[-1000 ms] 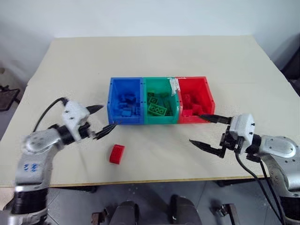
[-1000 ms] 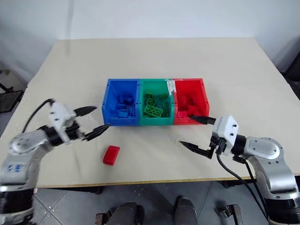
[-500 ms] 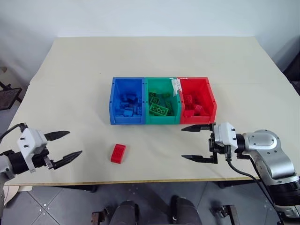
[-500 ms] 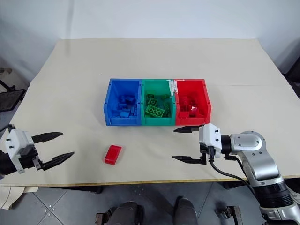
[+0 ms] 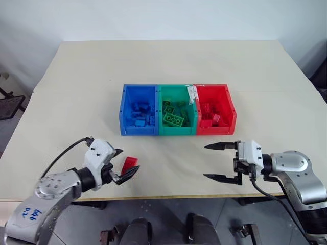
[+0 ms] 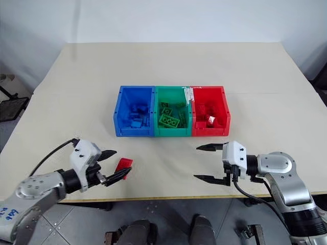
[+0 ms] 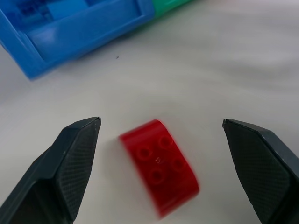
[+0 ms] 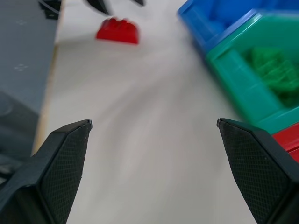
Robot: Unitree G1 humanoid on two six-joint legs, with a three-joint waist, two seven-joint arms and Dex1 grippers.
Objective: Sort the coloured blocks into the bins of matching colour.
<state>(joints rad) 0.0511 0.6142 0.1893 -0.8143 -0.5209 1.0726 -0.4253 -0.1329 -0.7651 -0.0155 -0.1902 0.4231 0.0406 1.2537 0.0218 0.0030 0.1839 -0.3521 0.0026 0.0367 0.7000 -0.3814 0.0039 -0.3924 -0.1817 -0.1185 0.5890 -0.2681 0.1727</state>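
Note:
A loose red block (image 5: 130, 164) lies on the table near the front edge, left of centre. My left gripper (image 5: 128, 160) is open around it, one finger on each side, neither touching; the left wrist view shows the studded block (image 7: 161, 165) between the spread fingers (image 7: 70, 161). The blue bin (image 5: 138, 130), green bin (image 5: 177, 130) and red bin (image 5: 231, 110) stand joined in a row mid-table, each holding blocks of its own colour. My right gripper (image 5: 206, 162) is open and empty in front of the red bin, pointing left across the table.
The table's front edge (image 5: 173, 195) runs just in front of both grippers. A small white tag (image 5: 191, 93) sits on the wall between the green and red bins. Bare tabletop (image 5: 168, 158) separates the two grippers.
My left gripper has swung in from the table's front left to the red block and now straddles it. My right gripper has sunk slightly and stays open.

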